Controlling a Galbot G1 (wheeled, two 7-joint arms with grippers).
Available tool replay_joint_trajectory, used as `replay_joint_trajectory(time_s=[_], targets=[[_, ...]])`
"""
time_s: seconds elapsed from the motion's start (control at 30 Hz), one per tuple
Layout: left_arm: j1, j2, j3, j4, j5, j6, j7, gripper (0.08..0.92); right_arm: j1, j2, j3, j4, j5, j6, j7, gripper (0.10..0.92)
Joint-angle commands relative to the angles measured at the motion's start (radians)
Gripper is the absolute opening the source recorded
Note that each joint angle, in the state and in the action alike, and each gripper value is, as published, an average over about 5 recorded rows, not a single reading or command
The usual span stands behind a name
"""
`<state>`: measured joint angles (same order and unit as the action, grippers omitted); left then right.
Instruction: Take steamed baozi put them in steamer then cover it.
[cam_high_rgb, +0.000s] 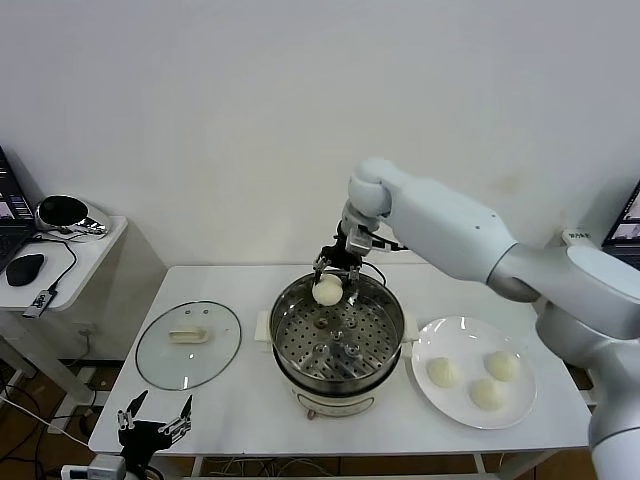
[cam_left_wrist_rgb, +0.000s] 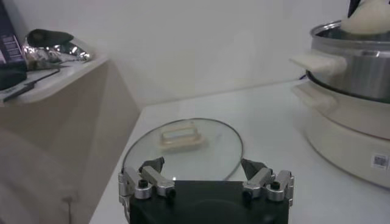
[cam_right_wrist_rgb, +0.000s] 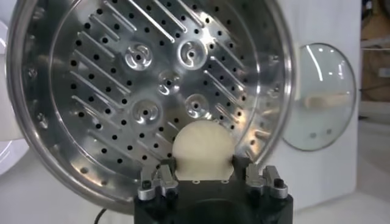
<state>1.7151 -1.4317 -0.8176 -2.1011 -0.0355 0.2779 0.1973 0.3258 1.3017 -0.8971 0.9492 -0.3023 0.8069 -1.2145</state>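
My right tool (cam_high_rgb: 331, 277) pinches bun (cam_high_rgb: 328, 290) over steamer (cam_high_rgb: 385, 345) back rim | tray bare | left tool (cam_high_rgb: 155, 418) spread, off desk (cam_high_rgb: 250, 415) edge

right arm (cam_high_rgb: 470, 235): glossy white, rounded shells, ball-like joint near the wrist, grey band between segments
right wrist: black, thin black cable looping beside it
right gripper (cam_right_wrist_rgb: 211, 180): black block body, silver metal finger links with dark screws
left gripper (cam_left_wrist_rgb: 206, 182): same black body, silver links, black bolt heads, dark fingertips
left gripper, head view (cam_high_rgb: 155, 421): small black frame, black-tipped fingers
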Motion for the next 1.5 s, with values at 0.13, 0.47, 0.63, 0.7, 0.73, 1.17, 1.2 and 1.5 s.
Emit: replay_joint_trajectory(time_s=[0.13, 0.47, 0.63, 0.7, 0.73, 1.17, 1.2, 1.5], targets=[[-0.002, 0.004, -0.003, 0.007, -0.001, -0.001, 0.001, 0.823, -0.027, 0.018, 0.006, -0.033, -0.094, 0.021, 0.052, 0.586], [-0.011, 0.009, -0.007, 0.019, -0.001, 0.0, 0.003, 0.823, -0.046, 0.024, -0.009, -0.065, -0.075, 0.021, 0.111, 0.624], [-0.012, 0.009, -0.007, 0.02, 0.0, 0.001, 0.004, 0.823, -0.033, 0.016, -0.023, -0.053, -0.031, -0.016, 0.127, 0.758], [-0.011, 0.009, -0.008, 0.02, 0.001, 0.001, 0.004, 0.823, -0.021, 0.009, -0.017, -0.037, 0.003, -0.051, 0.102, 0.794], [-0.01, 0.009, -0.009, 0.02, 0.002, 0.002, 0.004, 0.823, -0.015, 0.004, -0.015, -0.028, 0.032, -0.067, 0.089, 0.809], [-0.005, 0.009, -0.01, 0.001, 0.008, 0.021, 0.01, 0.823, 0.197, -0.261, 0.0, 0.143, 0.523, -0.658, -0.056, 0.823], [-0.007, 0.009, -0.009, 0.0, 0.009, 0.025, 0.01, 0.823, 0.212, -0.298, -0.006, 0.153, 0.544, -0.725, -0.058, 0.823], [-0.02, 0.021, 0.001, 0.003, 0.005, 0.035, 0.004, 0.823, 0.212, -0.629, -0.077, 0.353, 0.526, -1.264, -0.081, 0.823]])
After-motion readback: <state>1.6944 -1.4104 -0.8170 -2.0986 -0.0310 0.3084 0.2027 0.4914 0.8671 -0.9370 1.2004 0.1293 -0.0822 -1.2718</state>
